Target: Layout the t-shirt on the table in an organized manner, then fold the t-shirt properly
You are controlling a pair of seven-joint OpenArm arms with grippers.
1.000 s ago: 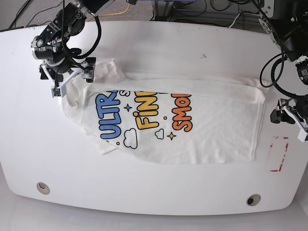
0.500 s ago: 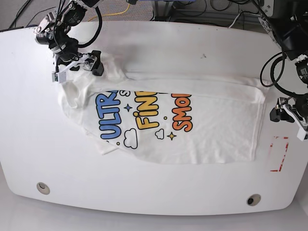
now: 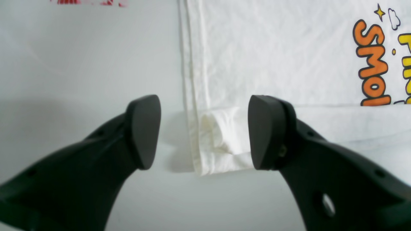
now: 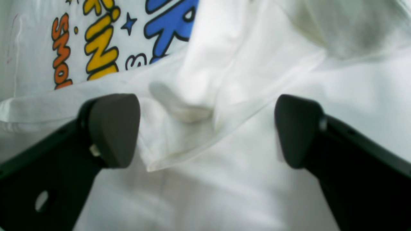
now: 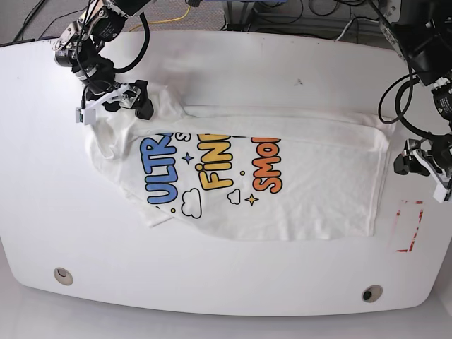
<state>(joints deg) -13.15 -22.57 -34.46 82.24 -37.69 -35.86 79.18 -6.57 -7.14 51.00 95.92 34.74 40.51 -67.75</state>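
White cotton covers the middle of the tabletop [image 5: 233, 70]: the t-shirt [image 5: 311, 191] lies print-up, its cartoon letters in blue, yellow and orange reading sideways in the base view. The body end toward that view's right lies fairly flat, with a long fold running along its far edge. The end toward that view's left is rumpled, with a sleeve bunched up and a corner folded under near the blue letters.

The right gripper [image 5: 113, 101] is over that bunched sleeve, at the far left of the cloth in the base view. Its jaws stand wide apart and hold nothing; in the right wrist view a loose flap of white fabric lies between the two dark pads [image 4: 114, 128], below them.

The left gripper [image 5: 424, 166] hangs just beside the shirt's opposite end, at the corner where the hem meets the folded far edge. Its jaws are also apart and empty. In the left wrist view that hemmed corner [image 3: 221, 144] sits between the fingertips [image 3: 144, 128], with one pad over bare tabletop and the other over cloth.

A red tape rectangle [image 5: 408, 226] marks the surface near the front of the left gripper, apart from the shirt. Two round grommet holes [image 5: 63, 275] sit along the near edge.
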